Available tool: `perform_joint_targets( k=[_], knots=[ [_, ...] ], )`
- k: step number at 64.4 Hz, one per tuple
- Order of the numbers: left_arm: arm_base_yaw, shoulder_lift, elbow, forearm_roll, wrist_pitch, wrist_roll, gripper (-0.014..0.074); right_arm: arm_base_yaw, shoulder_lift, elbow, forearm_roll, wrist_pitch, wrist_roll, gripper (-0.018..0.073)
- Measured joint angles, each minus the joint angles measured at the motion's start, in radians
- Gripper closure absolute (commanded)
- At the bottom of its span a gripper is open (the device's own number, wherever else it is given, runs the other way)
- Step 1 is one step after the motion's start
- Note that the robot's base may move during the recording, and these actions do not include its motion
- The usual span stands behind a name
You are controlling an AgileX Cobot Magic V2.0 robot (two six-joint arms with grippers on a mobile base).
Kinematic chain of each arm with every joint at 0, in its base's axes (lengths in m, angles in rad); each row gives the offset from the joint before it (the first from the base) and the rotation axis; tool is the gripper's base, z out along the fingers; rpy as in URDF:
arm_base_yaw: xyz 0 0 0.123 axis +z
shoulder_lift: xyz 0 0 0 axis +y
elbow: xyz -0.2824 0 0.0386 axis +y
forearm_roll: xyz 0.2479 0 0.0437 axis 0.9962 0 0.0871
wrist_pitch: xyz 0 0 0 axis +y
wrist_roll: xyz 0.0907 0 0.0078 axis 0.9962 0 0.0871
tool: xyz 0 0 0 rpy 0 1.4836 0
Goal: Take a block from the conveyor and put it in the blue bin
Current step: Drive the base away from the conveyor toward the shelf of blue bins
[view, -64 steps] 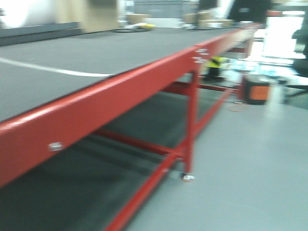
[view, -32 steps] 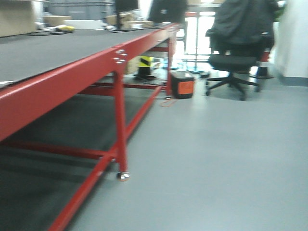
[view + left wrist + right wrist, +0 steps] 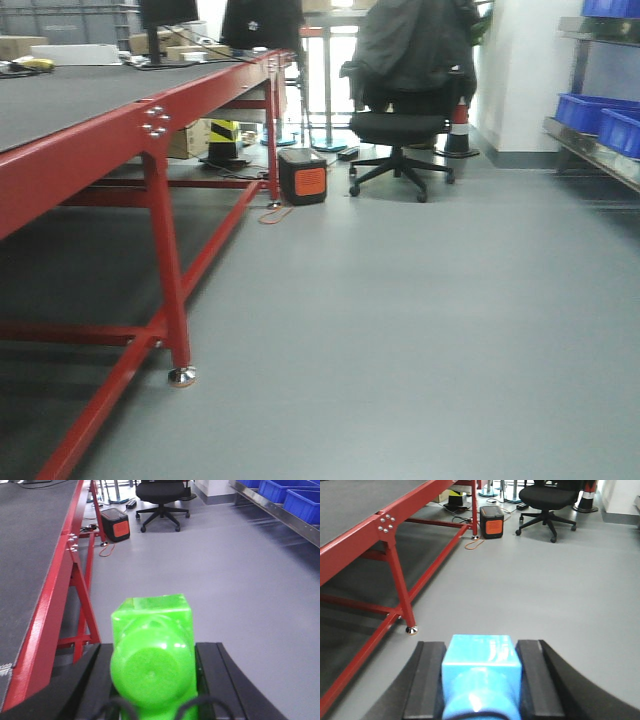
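Observation:
My left gripper is shut on a bright green block, held above the floor beside the conveyor. My right gripper is shut on a light blue block, also over the grey floor. The conveyor's dark grey belt with its red frame runs along the left of the front view and of the right wrist view. Blue bins stand on a metal shelf at the far right; they also show in the left wrist view. No gripper shows in the front view.
A black office chair draped with a dark jacket stands ahead. A black and orange box sits on the floor by the conveyor leg. A red conveyor leg with a round foot stands near left. Open grey floor lies between the conveyor and the shelf.
The front view has swung to the right: the conveyor has slid to the left edge, and the chair, the floor and the blue bins have come into view.

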Motion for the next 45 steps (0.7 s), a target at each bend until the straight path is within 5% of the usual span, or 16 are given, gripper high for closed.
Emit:
perform_joint_targets(
  k=[45],
  knots=[
    [0.0,0.0,0.0,0.0,0.0,0.0,0.0707,0.0,0.0,0.0,0.0,0.0,0.0,0.0712]
  ],
)
